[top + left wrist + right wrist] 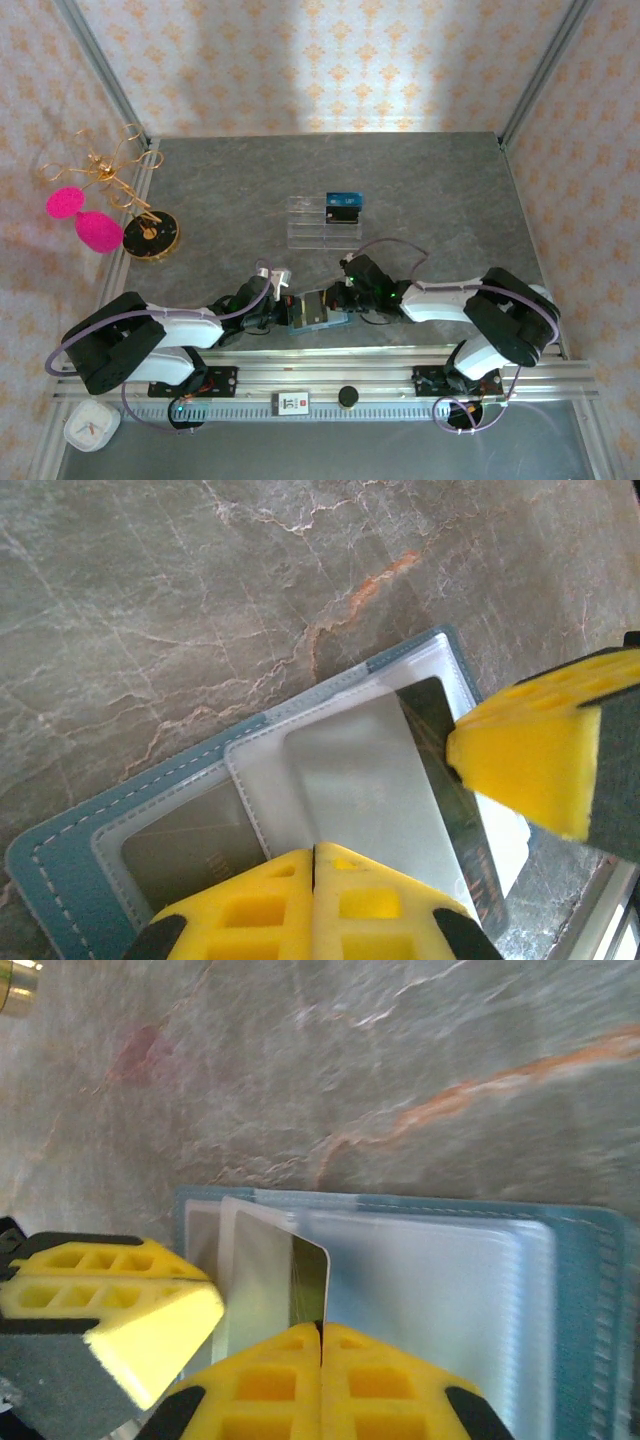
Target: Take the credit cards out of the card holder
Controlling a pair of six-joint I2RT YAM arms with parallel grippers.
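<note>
A small teal-blue bifold card holder (318, 311) with a pale blue-grey lining is laid open on the grey marbled stone-look tabletop (200, 580), directly between the two grippers. The fingers of the left gripper (315, 885) are pressed fully together, and a raised flap of the pale lining appears to be pinched at their tips; the teal stitched border (60, 875) is seen just beyond and to one side of them. The right gripper (320, 1360) is likewise closed tight, and a thin dark rectangular plastic credit card (308, 1280) with a rounded corner is held on edge in its seam, standing partly out of a slot. From the left wrist, the same card (440, 742) is seen touched by the yellow fingertip (530, 760) of the right gripper, just beside the left gripper's own tips.
</note>
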